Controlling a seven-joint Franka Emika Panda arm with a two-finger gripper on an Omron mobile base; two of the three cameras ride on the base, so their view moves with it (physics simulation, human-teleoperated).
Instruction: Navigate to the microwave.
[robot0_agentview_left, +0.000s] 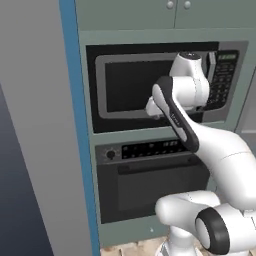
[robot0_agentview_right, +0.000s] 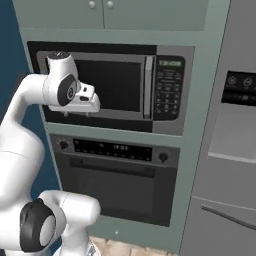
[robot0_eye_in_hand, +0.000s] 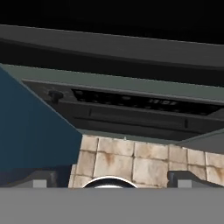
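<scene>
Straight ahead in the grey-green cabinet column sits the wide silver-framed, dark-windowed microwave (robot0_agentview_right: 112, 86), partly hidden by the white arm; the end effector (robot0_eye_in_hand: 111, 178) stands open, empty.

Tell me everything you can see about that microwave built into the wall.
The microwave is wide and built into a pale green cabinet column, above a black wall oven. A silver-grey frame surrounds its dark window, all set in a black surround. A vertical handle sits right of the window, then a button keypad with a small green display. Its door looks shut. The robot's arm partly covers it; no contact is visible.
</scene>
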